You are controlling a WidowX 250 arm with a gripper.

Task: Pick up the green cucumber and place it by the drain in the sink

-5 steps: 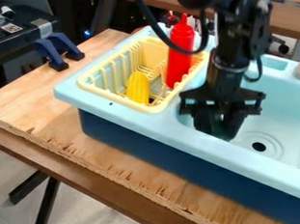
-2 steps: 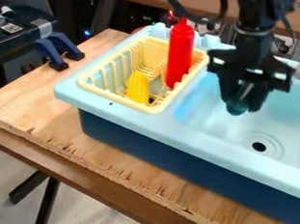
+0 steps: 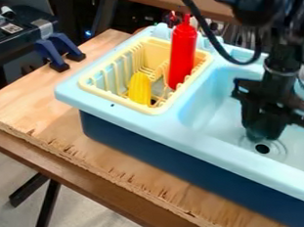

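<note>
Pointing down to clear the sink (image 3: 174,122) rim, the gripper (image 3: 263,127) holds a teal thing (image 3: 261,135); the rack (image 3: 116,100) props up the bottle (image 3: 182,54).

dark teal object (image 3: 263,131) | partly hidden | in end effector (image 3: 263,135) | near drain (image 3: 262,148)

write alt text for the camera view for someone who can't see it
A black robot gripper hangs in a light-blue sink near its drain, a dark teal thing at its tip. At image left, a pale yellow rack holds a red bottle and yellow toy corn.
</note>
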